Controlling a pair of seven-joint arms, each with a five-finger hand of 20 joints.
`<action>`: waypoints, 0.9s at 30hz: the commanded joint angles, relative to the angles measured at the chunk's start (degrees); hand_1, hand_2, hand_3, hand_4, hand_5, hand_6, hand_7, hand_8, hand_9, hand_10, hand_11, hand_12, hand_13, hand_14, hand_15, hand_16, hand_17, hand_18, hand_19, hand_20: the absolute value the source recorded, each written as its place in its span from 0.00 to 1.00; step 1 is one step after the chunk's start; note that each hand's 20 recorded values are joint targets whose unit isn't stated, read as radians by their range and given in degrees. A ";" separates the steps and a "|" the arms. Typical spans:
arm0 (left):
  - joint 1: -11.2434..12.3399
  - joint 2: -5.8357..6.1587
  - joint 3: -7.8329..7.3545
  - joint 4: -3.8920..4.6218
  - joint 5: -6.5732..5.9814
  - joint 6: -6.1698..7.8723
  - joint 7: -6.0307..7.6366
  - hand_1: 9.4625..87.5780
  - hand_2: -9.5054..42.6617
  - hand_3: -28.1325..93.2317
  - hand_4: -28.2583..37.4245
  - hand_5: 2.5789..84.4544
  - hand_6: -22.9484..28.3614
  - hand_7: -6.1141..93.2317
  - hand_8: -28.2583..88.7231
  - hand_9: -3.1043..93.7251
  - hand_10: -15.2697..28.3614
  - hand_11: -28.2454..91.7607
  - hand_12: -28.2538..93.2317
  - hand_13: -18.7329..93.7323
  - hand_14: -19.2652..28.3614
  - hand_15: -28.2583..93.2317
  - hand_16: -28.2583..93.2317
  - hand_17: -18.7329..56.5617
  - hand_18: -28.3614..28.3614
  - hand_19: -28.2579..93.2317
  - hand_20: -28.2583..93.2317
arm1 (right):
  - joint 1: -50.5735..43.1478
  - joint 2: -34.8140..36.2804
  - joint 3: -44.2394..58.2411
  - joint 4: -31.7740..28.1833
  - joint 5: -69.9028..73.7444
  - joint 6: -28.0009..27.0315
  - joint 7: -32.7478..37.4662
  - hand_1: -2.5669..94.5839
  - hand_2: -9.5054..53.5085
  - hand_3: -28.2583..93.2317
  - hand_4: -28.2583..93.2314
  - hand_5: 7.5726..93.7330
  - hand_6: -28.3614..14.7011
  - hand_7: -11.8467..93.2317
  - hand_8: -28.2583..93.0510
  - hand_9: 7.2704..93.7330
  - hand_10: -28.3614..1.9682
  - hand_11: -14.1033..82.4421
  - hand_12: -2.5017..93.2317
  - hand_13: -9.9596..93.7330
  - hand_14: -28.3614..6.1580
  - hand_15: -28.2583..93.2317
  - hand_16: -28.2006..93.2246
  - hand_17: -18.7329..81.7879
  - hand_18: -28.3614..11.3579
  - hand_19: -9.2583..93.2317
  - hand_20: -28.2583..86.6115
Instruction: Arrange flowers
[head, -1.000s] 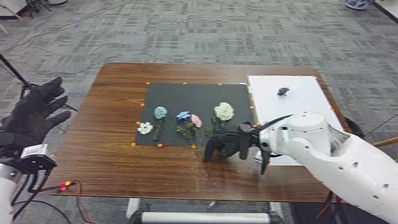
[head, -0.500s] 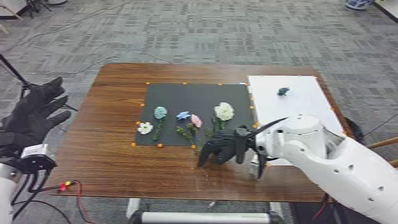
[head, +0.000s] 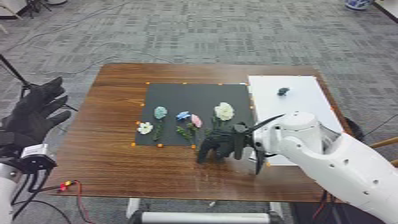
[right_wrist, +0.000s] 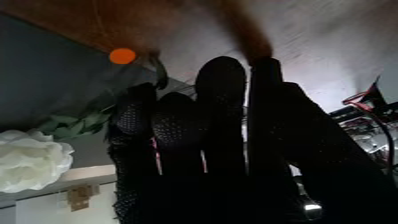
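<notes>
R hand (head: 218, 143) at the mat's near edge, by the stem end of the big white flower (head: 225, 111) — fingers bent, close together; can't tell if it has hold of a stem. Pink (head: 196, 121), blue (head: 183, 115), pale blue (head: 161, 112) & small white flowers (head: 145, 128) lie on the dark mat (head: 200, 92). L hand (head: 32, 111) open, empty, left of table (head: 120, 165).

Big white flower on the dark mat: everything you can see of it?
The big white flower lies rightmost on the dark mat, bloom away from the robot. Ruffled, layered petals, fully open; green leaves below, apparently fabric-like. Its lower end nears the right robot hand; can't tell if they touch.
</notes>
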 joint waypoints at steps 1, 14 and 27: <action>0.28 -0.25 -0.19 -0.15 -0.13 -0.02 -0.13 0.26 0.12 0.60 0.00 0.18 0.47 0.25 0.17 0.14 0.53 0.37 0.40 0.18 0.63 0.51 0.20 0.06 0.83 0.49 0.32 | 1.82 -0.56 0.22 1.00 -0.66 0.77 1.29 0.25 0.48 1.00 0.15 0.46 0.78 0.30 0.11 0.73 0.58 0.65 0.65 0.66 0.40 0.91 0.60 0.45 0.13 0.86 0.74; 0.64 -0.45 -0.39 -0.30 -0.10 -0.03 -0.15 0.26 0.12 0.60 0.00 0.18 0.47 0.25 0.17 0.14 0.53 0.38 0.40 0.18 0.63 0.50 0.20 0.06 0.83 0.49 0.32 | 2.60 -2.05 0.56 0.89 -0.47 1.09 1.13 0.24 0.48 1.00 0.16 0.47 0.78 0.29 0.11 0.73 0.57 0.66 0.64 0.66 0.41 0.91 0.60 0.45 0.13 0.87 0.73; 0.24 -0.24 -0.06 -0.16 -0.06 0.13 -0.22 0.26 0.12 0.60 0.00 0.18 0.47 0.25 0.17 0.14 0.53 0.38 0.40 0.18 0.63 0.51 0.20 0.06 0.83 0.49 0.32 | 3.71 -4.80 -0.63 2.07 -1.40 1.23 2.12 0.23 0.47 1.00 0.15 0.46 0.78 0.29 0.11 0.73 0.57 0.68 0.63 0.67 0.41 0.91 0.60 0.46 0.13 0.87 0.73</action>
